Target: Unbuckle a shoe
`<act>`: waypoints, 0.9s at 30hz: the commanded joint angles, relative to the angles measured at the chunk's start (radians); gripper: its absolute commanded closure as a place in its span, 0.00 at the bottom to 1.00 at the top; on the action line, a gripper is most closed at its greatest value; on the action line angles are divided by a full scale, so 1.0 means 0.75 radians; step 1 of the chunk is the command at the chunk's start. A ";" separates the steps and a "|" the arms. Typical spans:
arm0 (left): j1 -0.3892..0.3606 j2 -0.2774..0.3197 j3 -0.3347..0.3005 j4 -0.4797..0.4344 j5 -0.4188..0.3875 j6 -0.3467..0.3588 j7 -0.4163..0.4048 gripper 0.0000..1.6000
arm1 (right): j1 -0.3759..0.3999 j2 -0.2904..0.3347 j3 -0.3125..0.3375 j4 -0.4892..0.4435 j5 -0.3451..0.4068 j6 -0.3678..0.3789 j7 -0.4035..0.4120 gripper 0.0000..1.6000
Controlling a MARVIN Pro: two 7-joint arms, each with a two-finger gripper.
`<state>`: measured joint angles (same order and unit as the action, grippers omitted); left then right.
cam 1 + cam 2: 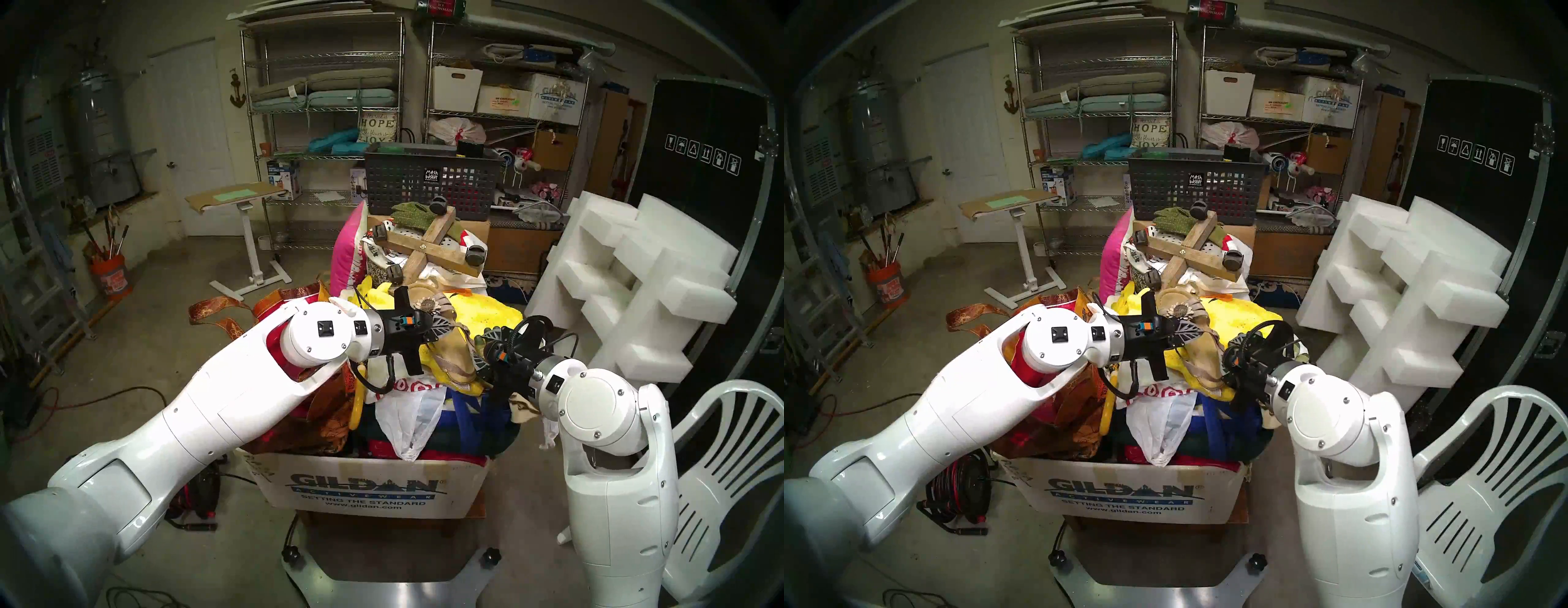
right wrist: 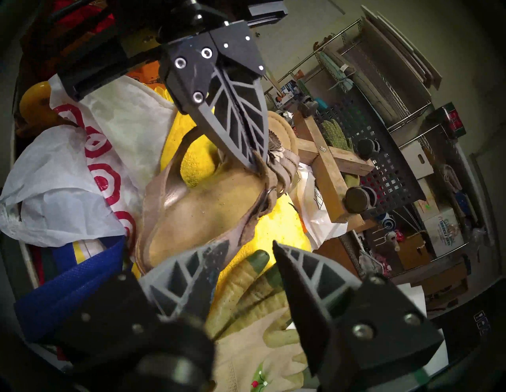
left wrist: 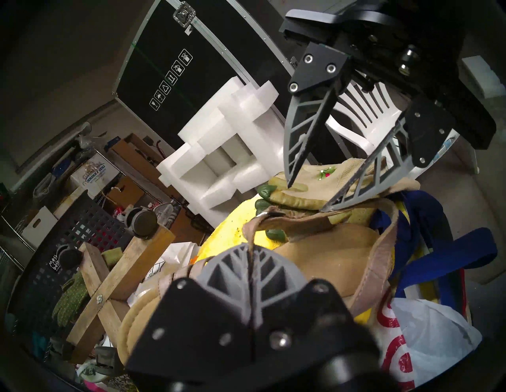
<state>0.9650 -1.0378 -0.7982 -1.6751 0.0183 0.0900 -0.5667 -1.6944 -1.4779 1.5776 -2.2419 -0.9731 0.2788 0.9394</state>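
Observation:
The tan sandal [image 1: 450, 353] lies on a yellow cloth [image 1: 496, 312] on top of a pile; its brown-and-cream flower [image 1: 425, 305] is at the far end. My left gripper [image 1: 446, 330] is shut on a thin strap of the sandal near a metal ring [image 2: 269, 191], as the left wrist view [image 3: 250, 246] and the right wrist view [image 2: 253, 167] show. My right gripper [image 1: 483, 353] is open, its tips over tan gloves with green fingertips [image 2: 246, 287] beside the sandal's heel [image 2: 175, 246]. One right fingertip [image 3: 325, 209] touches the strap's end.
A wooden cross with casters [image 1: 432, 246] and a dark mesh basket [image 1: 428, 182] sit behind the sandal. The pile fills a Gildan box [image 1: 369, 488]. A white bag [image 1: 407, 407] and blue straps [image 3: 443, 257] lie near. Foam blocks [image 1: 636, 271] and a white chair [image 1: 721, 467] stand right.

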 commanded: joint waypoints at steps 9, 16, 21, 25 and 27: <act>-0.007 0.018 -0.013 -0.029 -0.021 -0.019 -0.002 1.00 | 0.077 -0.030 -0.066 0.057 -0.034 0.001 -0.024 0.43; -0.020 0.016 -0.011 -0.027 -0.034 -0.016 -0.014 1.00 | 0.110 -0.037 -0.072 0.093 -0.055 -0.002 -0.038 0.50; -0.031 0.005 -0.004 -0.016 -0.036 -0.016 -0.023 1.00 | 0.138 -0.046 -0.068 0.110 -0.066 0.004 -0.044 0.49; -0.037 -0.003 -0.003 -0.008 -0.038 -0.017 -0.032 1.00 | 0.151 -0.046 -0.061 0.127 -0.069 0.000 -0.042 0.43; -0.037 -0.006 -0.003 0.000 -0.036 -0.020 -0.034 1.00 | 0.157 -0.047 -0.060 0.138 -0.074 0.004 -0.040 0.41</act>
<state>0.9596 -1.0218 -0.7960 -1.6711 -0.0045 0.0826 -0.5891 -1.6197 -1.5032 1.5262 -2.1437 -1.0310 0.2754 0.9173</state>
